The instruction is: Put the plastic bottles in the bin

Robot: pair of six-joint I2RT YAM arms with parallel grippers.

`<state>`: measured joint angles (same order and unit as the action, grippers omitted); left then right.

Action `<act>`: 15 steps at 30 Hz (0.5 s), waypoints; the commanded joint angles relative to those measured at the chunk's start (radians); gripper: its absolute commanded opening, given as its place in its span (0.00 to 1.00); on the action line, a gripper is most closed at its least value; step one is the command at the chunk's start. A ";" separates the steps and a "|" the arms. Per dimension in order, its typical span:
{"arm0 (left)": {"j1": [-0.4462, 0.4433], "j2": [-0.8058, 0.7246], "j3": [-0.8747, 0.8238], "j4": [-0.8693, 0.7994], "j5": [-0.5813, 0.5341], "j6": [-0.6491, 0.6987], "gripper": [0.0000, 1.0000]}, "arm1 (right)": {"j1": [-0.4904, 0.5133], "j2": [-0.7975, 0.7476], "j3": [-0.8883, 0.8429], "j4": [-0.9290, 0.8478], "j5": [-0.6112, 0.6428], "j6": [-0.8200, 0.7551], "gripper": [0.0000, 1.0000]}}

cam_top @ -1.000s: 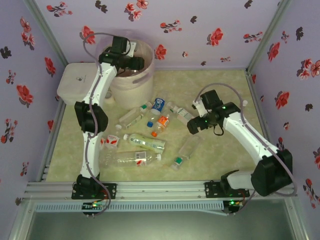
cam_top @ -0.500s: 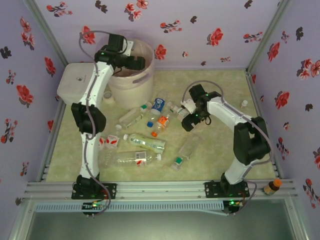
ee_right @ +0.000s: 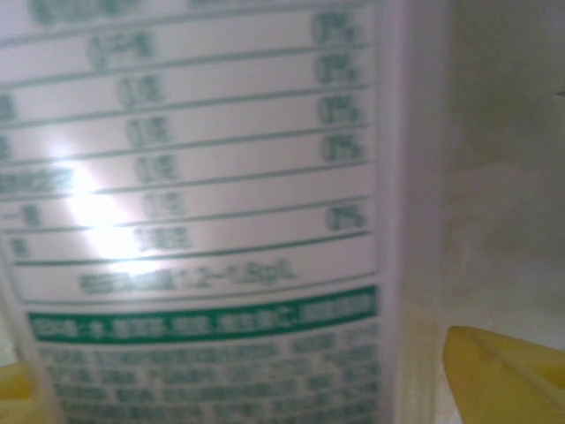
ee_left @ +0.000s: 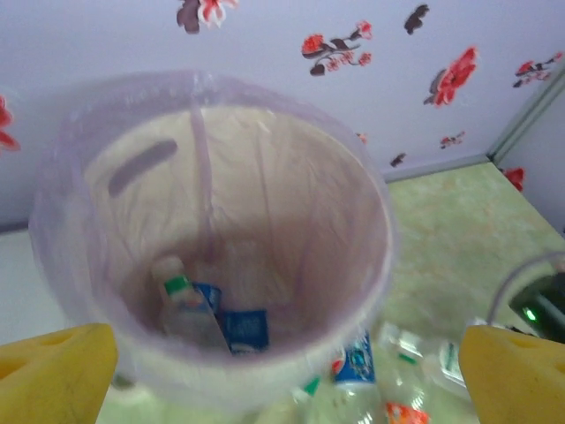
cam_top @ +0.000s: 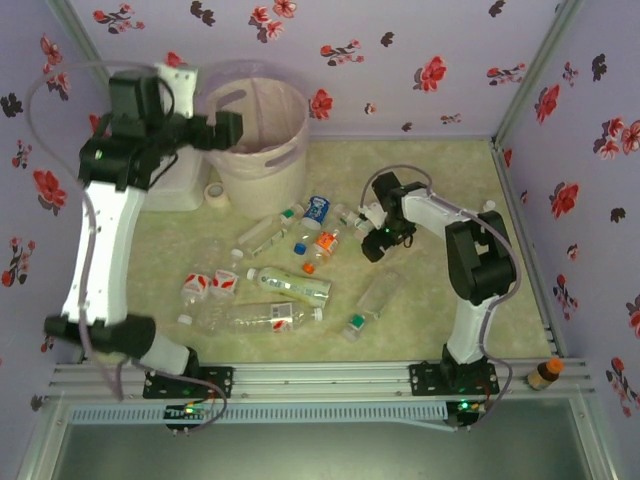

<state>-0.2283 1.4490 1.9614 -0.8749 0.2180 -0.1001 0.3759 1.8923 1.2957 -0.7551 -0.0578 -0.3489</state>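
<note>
Standing at the far left of the table (cam_top: 430,300), the bin (cam_top: 262,178) is now holding at least one bottle with a green cap and a blue label (ee_left: 190,311), which is lying at the bottom of the pink liner (ee_left: 300,203). The left arm (cam_top: 100,240) is rising and swinging left, away from the rim it was reaching over a second ago. The left gripper (ee_left: 284,369) is hanging above the bin with its yellow fingers (ee_left: 57,367) spread as wide as they go and nothing between them (the drop is done, by the look of it). That arm is becoming free for another pick.

The right arm (cam_top: 470,255) is folding in towards the middle of the table, and the right gripper (cam_top: 370,240) is coming down at the right edge of the scattered plastic bottles (cam_top: 290,285), many of which are still lying loose between the bin and the near rail (cam_top: 320,378). Its jaws are starting to close around a bottle with a white, green-printed label (ee_right: 203,221), which is sitting between the fingers (ee_right: 503,371). The wrist view is too close and blurred to say whether the pads are touching it yet. If the grip is taking, this bottle is becoming the next one bound for the bin, far and to the left of where it is lying.
</note>
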 commanded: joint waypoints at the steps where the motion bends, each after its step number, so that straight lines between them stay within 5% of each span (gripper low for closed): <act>1: -0.010 -0.140 -0.244 0.070 0.010 -0.109 1.00 | -0.013 -0.067 -0.045 0.030 -0.012 0.036 0.80; 10: -0.039 -0.549 -0.828 0.282 0.046 -0.418 1.00 | -0.049 -0.176 -0.049 -0.020 0.063 0.087 0.61; 15: -0.063 -0.692 -1.102 0.579 0.057 -0.690 0.98 | -0.072 -0.335 -0.091 0.010 0.062 0.193 0.52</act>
<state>-0.2760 0.8051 0.9581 -0.5442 0.2504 -0.5781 0.3130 1.6600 1.2224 -0.7441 -0.0128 -0.2394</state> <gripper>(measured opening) 0.987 0.612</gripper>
